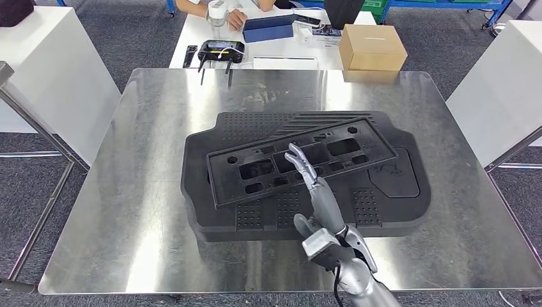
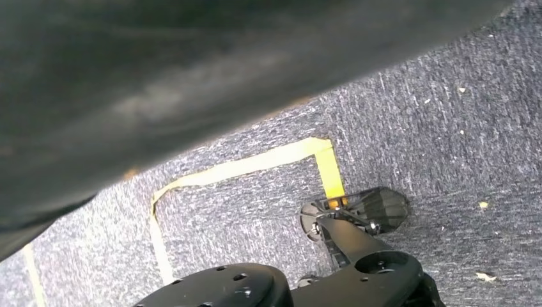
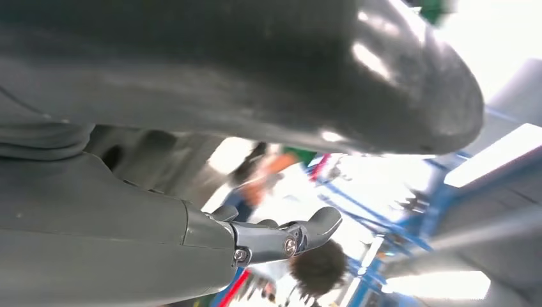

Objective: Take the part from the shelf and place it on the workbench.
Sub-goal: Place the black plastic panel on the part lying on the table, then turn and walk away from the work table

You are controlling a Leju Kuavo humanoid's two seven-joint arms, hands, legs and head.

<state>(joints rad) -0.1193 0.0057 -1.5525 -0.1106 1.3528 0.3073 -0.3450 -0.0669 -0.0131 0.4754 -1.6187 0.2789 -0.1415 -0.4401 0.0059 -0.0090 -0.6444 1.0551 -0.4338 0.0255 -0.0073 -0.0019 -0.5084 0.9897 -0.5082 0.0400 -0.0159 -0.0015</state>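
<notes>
steel workbench [image 1: 160,211] bears the black part [image 1: 300,163] on foam tray [image 1: 211,211] — right hand [image 1: 319,211] empty, fingers apart.

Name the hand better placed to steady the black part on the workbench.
Right. The right hand reaches over the black part, fingers extended above it. The left wrist view looks down at carpet, so that arm likely hangs low.

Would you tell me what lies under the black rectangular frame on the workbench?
The frame lies tilted on a larger black moulded panel, itself on the steel workbench. The right hand hovers above. The panel surface beneath the frame is covered.
</notes>
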